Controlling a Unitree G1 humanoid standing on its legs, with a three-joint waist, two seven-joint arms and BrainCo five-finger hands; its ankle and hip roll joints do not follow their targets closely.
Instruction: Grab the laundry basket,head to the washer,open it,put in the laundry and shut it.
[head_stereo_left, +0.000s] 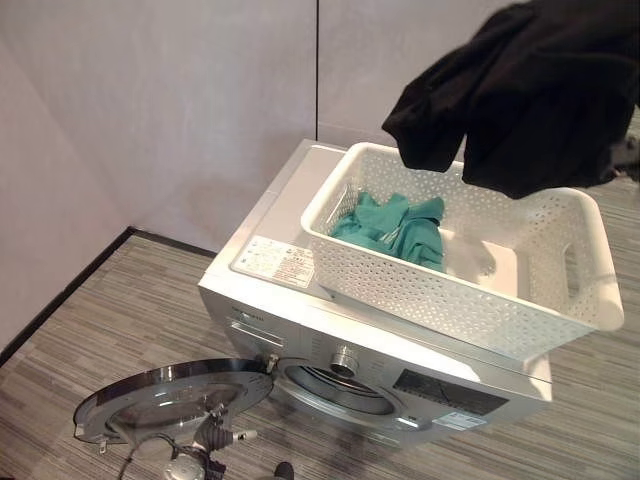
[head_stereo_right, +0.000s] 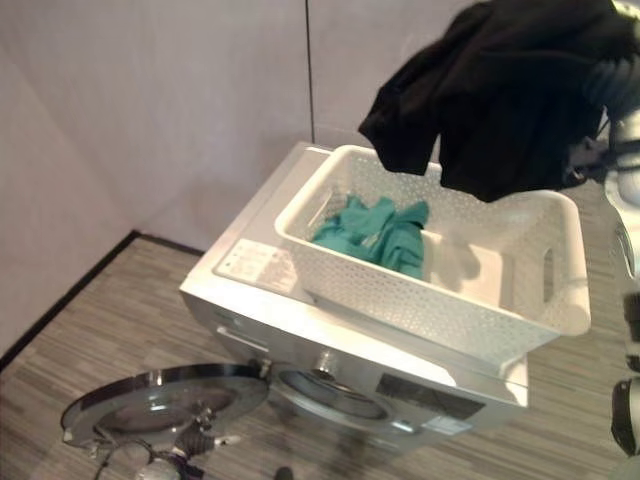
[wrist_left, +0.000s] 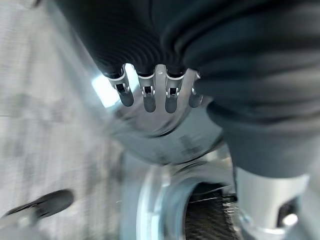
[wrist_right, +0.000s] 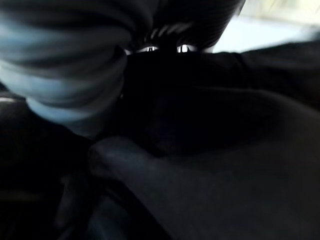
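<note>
White perforated plastic: one laundry basket (head_stereo_left: 470, 290) sitting on top of one silver washer (head_stereo_left: 300, 330), the basket toward 2 o'clock of the washer lid. Inside the basket, one teal garment (head_stereo_left: 395, 232) bunched at the 10 o'clock end; rest of the basket floor bare and pale. Hanging above the basket's far rim, toward 1 o'clock in the head views, one black garment (head_stereo_left: 530, 90), draped in two lobes clear of the basket. Right hand (wrist_right: 165, 49) buried in that black cloth in its own wrist view, dark folds pressed all about it; cannot tell how far the fingers are closed. Left hand (wrist_left: 150, 90) seen in its wrist view with fingers straight and relaxed, holding nothing, hovering beside the round drum opening (wrist_left: 205, 215). One round washer door (head_stereo_left: 170, 400) swung wide open and lying low at 7 o'clock of the machine front, glass facing up. One striped grey floor (head_stereo_left: 110, 310) and pale walls (head_stereo_left: 150, 110) behind.
</note>
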